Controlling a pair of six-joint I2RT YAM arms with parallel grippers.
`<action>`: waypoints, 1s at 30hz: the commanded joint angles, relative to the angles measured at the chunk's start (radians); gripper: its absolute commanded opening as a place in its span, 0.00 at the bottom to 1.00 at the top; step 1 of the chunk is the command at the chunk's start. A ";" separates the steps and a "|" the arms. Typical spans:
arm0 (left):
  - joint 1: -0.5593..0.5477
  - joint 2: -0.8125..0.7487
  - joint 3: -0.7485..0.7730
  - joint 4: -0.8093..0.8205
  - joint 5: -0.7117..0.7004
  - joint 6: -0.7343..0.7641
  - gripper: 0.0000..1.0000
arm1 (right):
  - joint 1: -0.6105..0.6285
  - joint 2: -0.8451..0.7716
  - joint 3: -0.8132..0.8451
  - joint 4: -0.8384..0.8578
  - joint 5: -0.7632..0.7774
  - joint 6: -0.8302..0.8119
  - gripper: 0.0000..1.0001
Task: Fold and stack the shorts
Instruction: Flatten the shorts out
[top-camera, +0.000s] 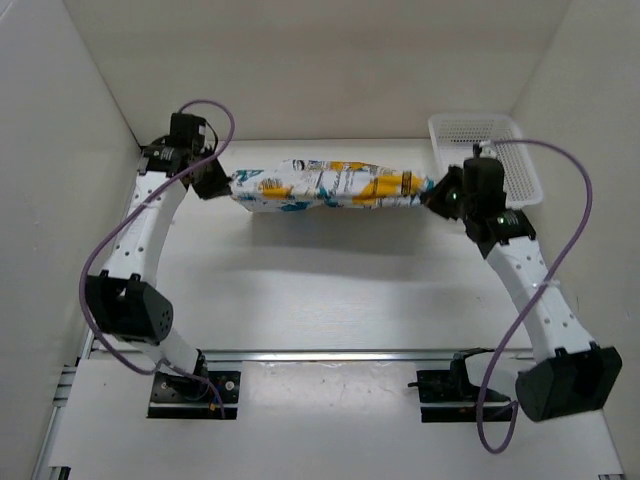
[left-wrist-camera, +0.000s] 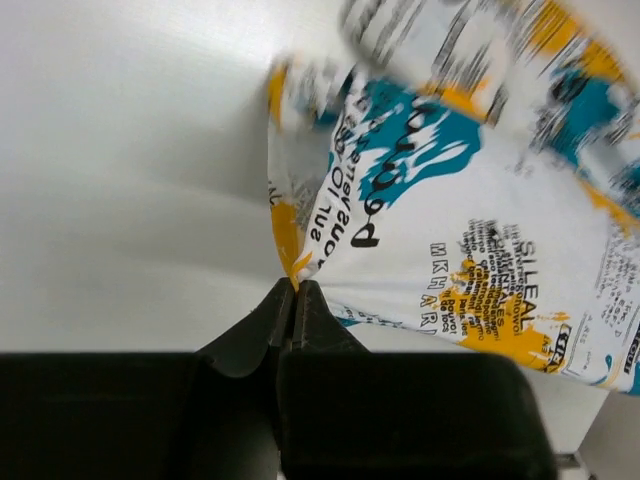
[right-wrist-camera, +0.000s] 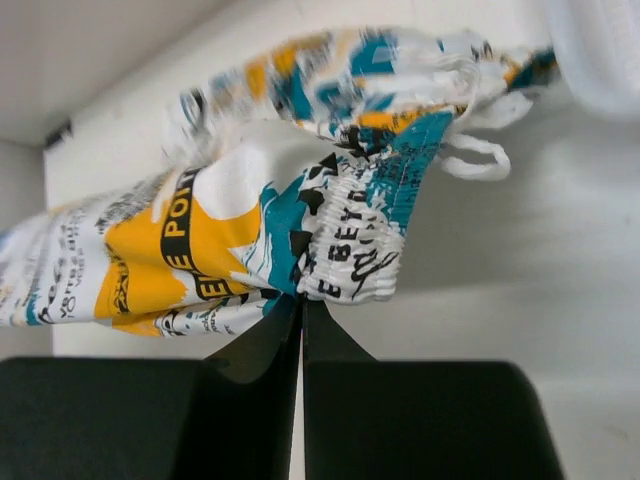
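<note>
From above, the shorts (top-camera: 325, 185) are bunched into a long roll running left to right across the far half of the table (top-camera: 320, 300). Each end is caught by an arm. The left gripper (top-camera: 222, 182) has the left end and the right gripper (top-camera: 432, 193) has the right end, with the cloth strung between them. A soft shadow lies on the table along the near side of the roll. At the far right corner sits a white mesh basket (top-camera: 510, 150). The shorts are outside it, their right end just beside its near left corner. The right arm's wrist crosses over the basket's near edge.

Over to the left wrist camera. The left gripper (left-wrist-camera: 294, 296) has its jaws pressed together on a thin yellow-tipped edge of the shorts (left-wrist-camera: 450, 230). The fabric fans up and to the right, teal and orange patches with black lettering, blurred at the top.

Now the right wrist camera. The right gripper (right-wrist-camera: 301, 305) is clamped the same way, jaws tight on a gathered fold of the shorts (right-wrist-camera: 250, 230). A white drawstring loop (right-wrist-camera: 475, 160) dangles off the right side of the cloth. In the top right corner is a blurred white edge of the basket (right-wrist-camera: 600, 50), apart from the cloth.
</note>
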 joint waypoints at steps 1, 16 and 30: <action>0.019 -0.118 -0.246 0.029 -0.037 0.012 0.11 | -0.004 -0.123 -0.216 -0.118 0.005 -0.041 0.00; -0.038 -0.205 -0.801 0.132 0.113 -0.090 0.77 | 0.005 -0.255 -0.631 -0.156 -0.081 0.014 0.52; -0.176 -0.400 -1.079 0.170 0.204 -0.281 0.49 | 0.005 -0.225 -0.621 -0.147 -0.090 0.014 0.60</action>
